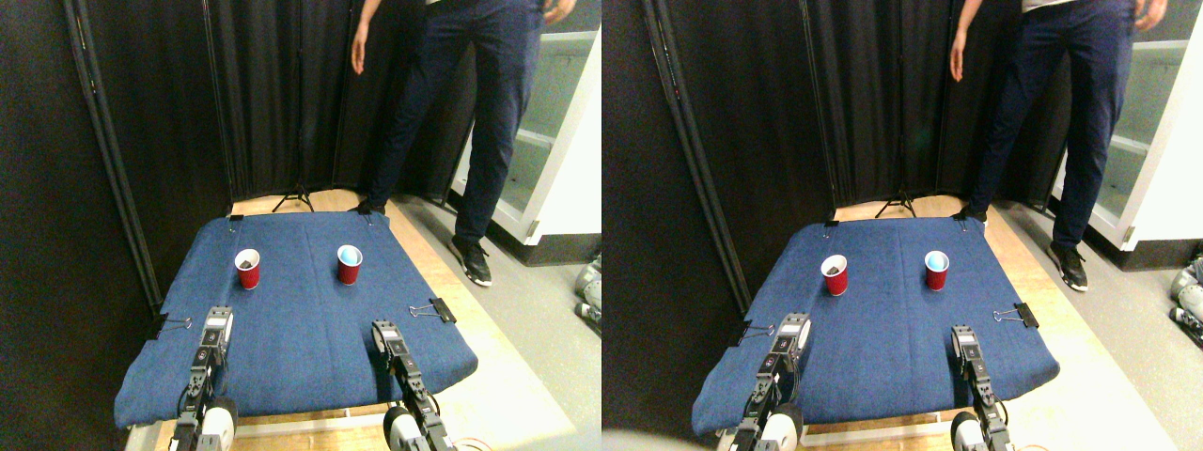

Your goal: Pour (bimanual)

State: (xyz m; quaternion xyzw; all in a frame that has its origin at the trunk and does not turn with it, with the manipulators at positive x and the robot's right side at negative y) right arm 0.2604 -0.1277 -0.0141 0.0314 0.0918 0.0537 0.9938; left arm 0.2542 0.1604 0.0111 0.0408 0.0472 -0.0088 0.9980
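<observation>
Getting ready is the step now: neither cup is picked up yet. Next, each claw must reach forward and grab one. The left red cup has something dark inside; the right red cup looks pale blue inside. Both stand upright toward the far edge of the blue cloth, well apart. The left gripper and right gripper hang over the near edge, holding nothing; I cannot tell if they are released or clenched.

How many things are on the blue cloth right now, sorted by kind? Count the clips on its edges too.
Red cups: 2, left cup with something dark inside, right cup with a pale blue inside.
Black binder clips: 4, near right, near left, far left, far right.
Total: 6 on the blue cloth.
</observation>
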